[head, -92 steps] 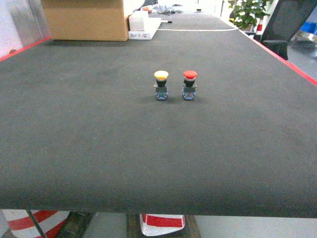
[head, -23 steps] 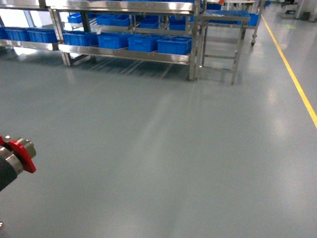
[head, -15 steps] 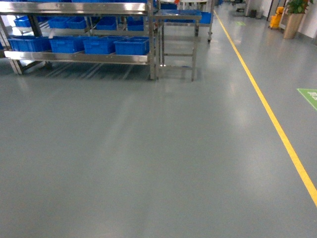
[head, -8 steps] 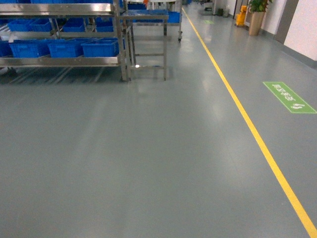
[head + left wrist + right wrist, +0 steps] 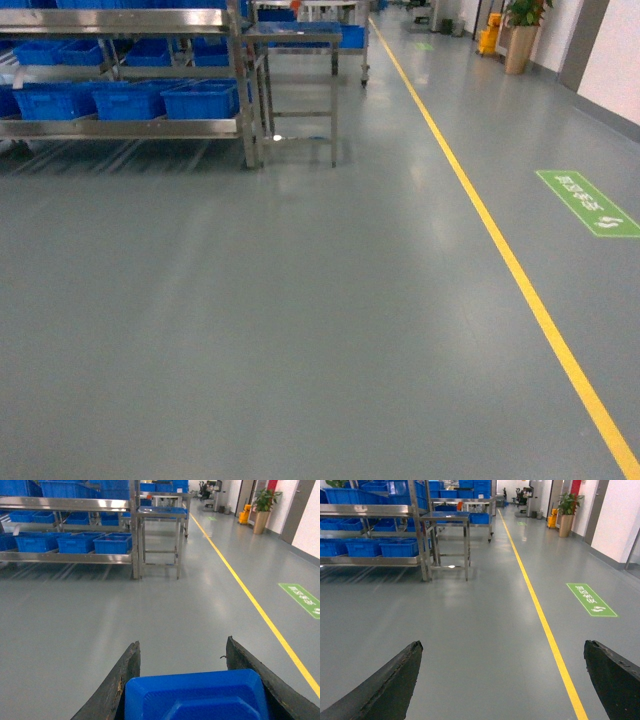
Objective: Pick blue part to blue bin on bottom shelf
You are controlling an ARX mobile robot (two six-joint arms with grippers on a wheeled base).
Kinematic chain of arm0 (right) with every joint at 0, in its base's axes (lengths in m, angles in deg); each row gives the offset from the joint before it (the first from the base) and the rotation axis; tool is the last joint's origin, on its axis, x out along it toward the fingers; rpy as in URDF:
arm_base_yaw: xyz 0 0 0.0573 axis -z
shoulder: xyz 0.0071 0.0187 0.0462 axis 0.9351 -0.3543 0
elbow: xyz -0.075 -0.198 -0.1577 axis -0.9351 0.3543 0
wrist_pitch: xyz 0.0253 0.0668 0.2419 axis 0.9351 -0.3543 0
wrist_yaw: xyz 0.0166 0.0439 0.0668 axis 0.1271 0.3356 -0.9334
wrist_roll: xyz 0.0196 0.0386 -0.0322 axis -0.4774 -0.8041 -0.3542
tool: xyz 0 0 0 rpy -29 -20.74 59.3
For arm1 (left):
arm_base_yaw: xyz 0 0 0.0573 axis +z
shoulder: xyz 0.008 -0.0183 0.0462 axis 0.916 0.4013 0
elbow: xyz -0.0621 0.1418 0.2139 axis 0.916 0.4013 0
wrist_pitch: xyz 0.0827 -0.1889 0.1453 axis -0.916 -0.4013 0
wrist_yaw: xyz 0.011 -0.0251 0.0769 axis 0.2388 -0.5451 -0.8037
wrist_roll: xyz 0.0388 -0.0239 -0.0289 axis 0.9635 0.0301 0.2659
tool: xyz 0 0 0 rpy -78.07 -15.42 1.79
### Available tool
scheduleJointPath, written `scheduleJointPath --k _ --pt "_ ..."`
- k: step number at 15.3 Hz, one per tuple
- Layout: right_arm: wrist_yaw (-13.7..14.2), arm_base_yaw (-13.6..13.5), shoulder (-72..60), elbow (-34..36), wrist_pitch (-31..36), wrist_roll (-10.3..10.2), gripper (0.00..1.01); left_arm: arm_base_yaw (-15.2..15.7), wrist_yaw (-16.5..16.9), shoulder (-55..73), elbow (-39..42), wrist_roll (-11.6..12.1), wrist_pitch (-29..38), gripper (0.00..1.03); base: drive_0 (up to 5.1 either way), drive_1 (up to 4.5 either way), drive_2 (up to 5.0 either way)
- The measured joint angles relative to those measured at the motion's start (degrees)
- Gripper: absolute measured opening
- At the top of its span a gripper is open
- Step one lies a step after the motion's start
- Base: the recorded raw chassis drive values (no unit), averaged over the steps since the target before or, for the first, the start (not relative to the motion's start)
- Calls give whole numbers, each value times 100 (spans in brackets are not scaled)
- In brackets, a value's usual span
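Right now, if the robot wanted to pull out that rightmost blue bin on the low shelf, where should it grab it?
Probably the front rim of the rightmost blue bin, coming from the aisle side. The neighbouring bin sits close on its left and the upper shelf hangs over it, leaving the front open. The right gripper is open and free; the left gripper holds the blue part.

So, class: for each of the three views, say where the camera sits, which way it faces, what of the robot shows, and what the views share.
Head: on the robot, looking forward and down over the floor towards the rack; no robot parts show.
Left wrist: behind the left gripper, whose fingers flank a blue part.
Right wrist: behind the empty, wide-open right gripper.
Shared: rack, blue bins, yellow line.
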Motion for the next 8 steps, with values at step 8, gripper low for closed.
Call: scheduleJointPath --k 8 --pt "0 0 0 0 -24 0 98 0 2 17 0 0 -26 43 -7 426 -440"
